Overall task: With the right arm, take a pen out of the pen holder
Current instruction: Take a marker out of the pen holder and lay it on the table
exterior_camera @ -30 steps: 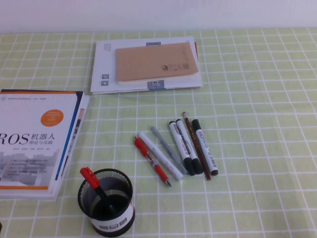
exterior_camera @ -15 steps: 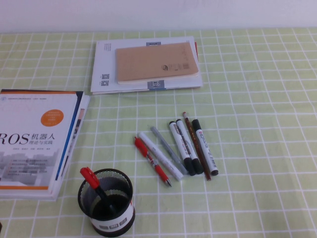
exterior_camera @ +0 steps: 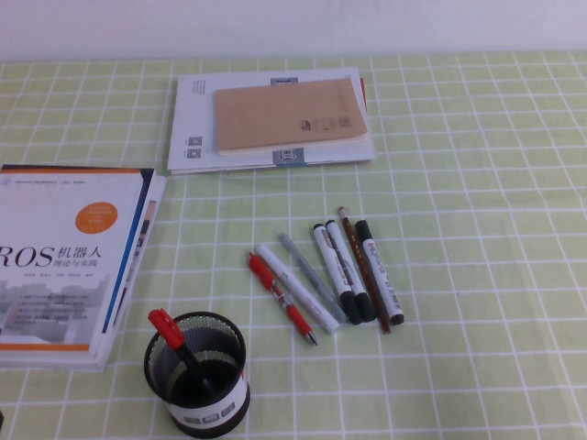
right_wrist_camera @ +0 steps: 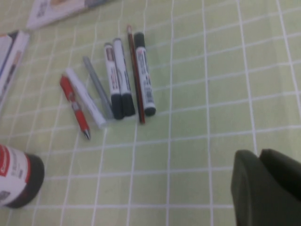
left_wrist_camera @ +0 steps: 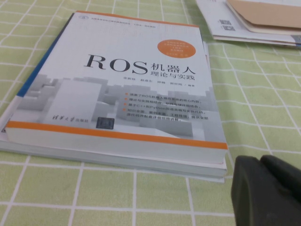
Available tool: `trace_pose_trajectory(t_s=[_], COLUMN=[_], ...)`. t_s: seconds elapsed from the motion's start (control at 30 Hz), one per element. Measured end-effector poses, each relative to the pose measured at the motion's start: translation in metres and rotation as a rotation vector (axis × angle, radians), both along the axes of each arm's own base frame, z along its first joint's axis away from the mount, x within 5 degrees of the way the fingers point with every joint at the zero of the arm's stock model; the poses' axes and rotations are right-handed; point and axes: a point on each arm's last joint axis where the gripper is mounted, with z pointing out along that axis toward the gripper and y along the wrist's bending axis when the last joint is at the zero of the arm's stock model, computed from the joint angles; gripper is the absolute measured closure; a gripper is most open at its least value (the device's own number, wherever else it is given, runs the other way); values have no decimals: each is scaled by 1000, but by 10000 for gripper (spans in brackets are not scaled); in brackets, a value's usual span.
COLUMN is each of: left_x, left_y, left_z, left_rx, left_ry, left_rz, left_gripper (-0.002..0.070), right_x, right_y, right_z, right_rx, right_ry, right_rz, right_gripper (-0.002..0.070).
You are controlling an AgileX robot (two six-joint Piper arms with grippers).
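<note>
The black mesh pen holder [exterior_camera: 197, 371] stands near the table's front edge, left of centre, with one red-capped pen [exterior_camera: 171, 334] leaning in it. In the right wrist view the holder [right_wrist_camera: 16, 176] shows its white label. Neither arm appears in the high view. My right gripper [right_wrist_camera: 260, 157] is shut and empty, hovering over bare cloth well to the right of the holder and nearer than the loose pens. My left gripper [left_wrist_camera: 260, 161] is shut with nothing in it, low over the cloth just off the near corner of the ROS book [left_wrist_camera: 127, 89].
Several loose pens and markers [exterior_camera: 326, 275] lie in a row mid-table, seen also in the right wrist view as pens [right_wrist_camera: 113, 80]. The ROS book [exterior_camera: 64, 261] lies at the left. A brown notebook on white papers [exterior_camera: 275, 119] lies at the back.
</note>
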Motion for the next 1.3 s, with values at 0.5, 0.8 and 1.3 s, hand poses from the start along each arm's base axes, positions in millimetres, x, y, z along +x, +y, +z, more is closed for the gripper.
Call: trace_pose_trajectory(t_s=[0.5, 0.8, 1.3], left_x=[0, 0, 0], left_y=[0, 0, 0], left_z=[0, 0, 0], left_rx=[0, 0, 0], left_ry=[0, 0, 0], left_rz=[0, 0, 0], left_gripper=[683, 683, 683], right_x=[59, 86, 82], right_y=[25, 98, 223], right_z=[4, 12, 28], right_rx=[-88, -160, -290], right_ry=[199, 148, 9], right_rz=[231, 521, 911], right_gripper=[689, 689, 685])
